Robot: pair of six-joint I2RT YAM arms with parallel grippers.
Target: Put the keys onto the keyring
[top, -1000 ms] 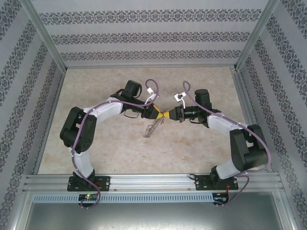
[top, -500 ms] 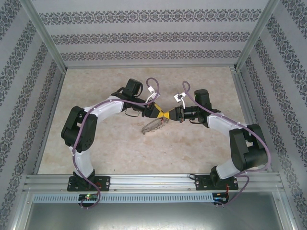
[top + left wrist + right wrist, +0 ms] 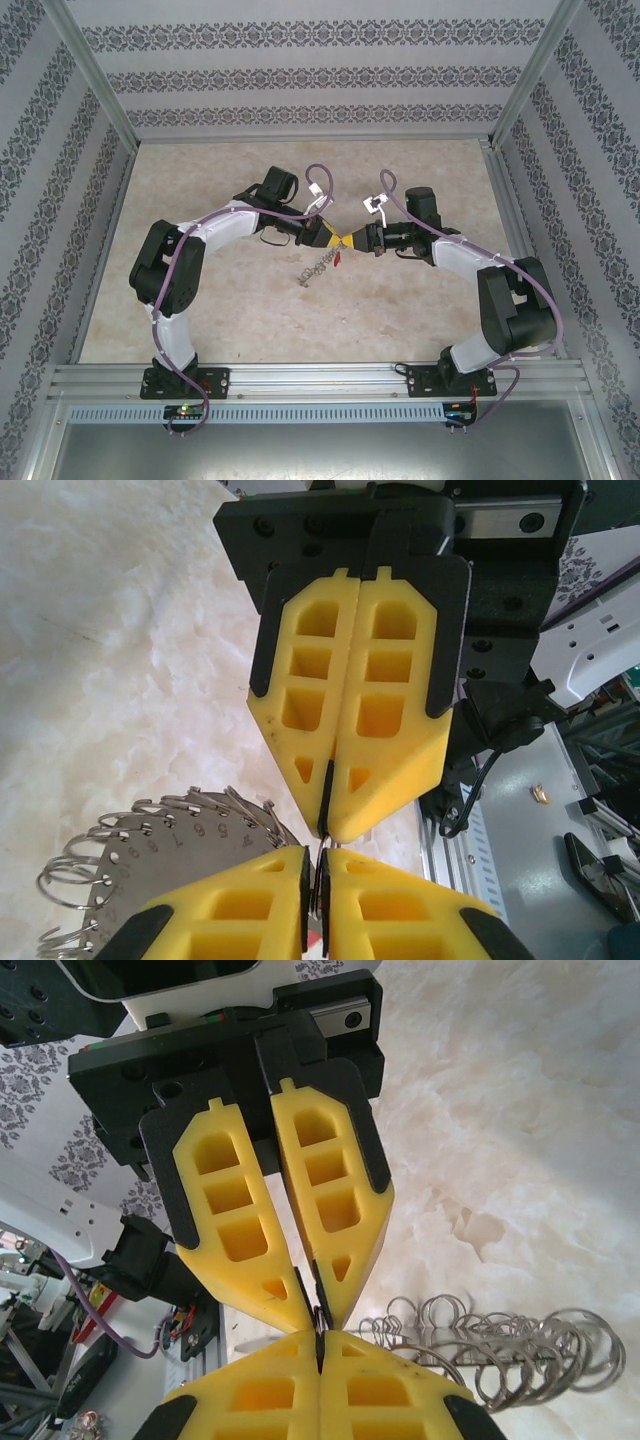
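Directly before left hand (image 3: 337, 241), right hand (image 3: 350, 240).

Tiny red-headed key (image 3: 336, 259) sits right beside the keyring (image 3: 317, 269). Ring's grey, fringed all over with little silvery loops.

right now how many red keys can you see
1: the red-headed key shows at the right end of the keyring, beside the meeting jaws; others may be hidden.

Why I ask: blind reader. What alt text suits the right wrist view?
Yellow-fingered, the left gripper above and the right gripper below meet tip to tip, both shut on thin wire of the keyring; its silvery rings fan out lower right over a marbled table.
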